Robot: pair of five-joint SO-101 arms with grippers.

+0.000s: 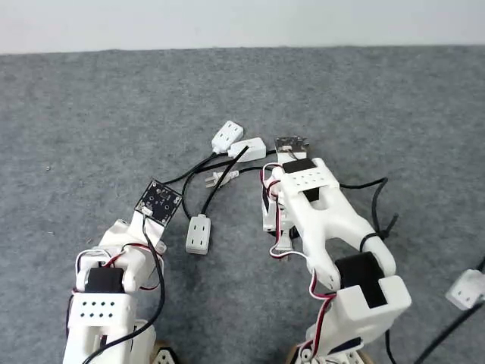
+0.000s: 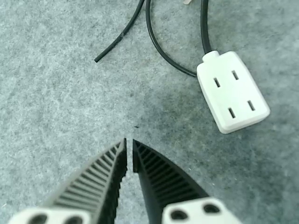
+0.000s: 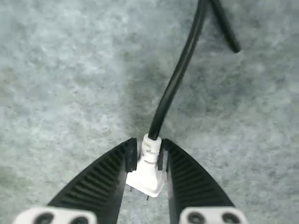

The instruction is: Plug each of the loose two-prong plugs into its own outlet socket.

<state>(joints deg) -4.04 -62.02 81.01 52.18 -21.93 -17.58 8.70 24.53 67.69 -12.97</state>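
Observation:
My right gripper (image 3: 148,144) is shut on a white two-prong plug (image 3: 146,173); its black cord (image 3: 175,88) runs away over the carpet and its prongs point back toward the wrist. In the high view the right arm (image 1: 318,205) lies mid-table. My left gripper (image 2: 129,142) is shut on nothing, just above the carpet. A white outlet socket (image 2: 232,91) lies a short way beyond and to one side of it; it shows in the high view (image 1: 198,233) between the arms. Another loose plug (image 1: 220,178) lies farther back, near two white sockets (image 1: 226,136) (image 1: 250,149).
Black cords (image 1: 204,163) loop across the grey carpet between the sockets, and a cut cord end (image 2: 96,59) lies ahead of the left gripper. Another white socket (image 1: 466,290) sits at the right edge. More cord (image 1: 375,201) trails beside the right arm.

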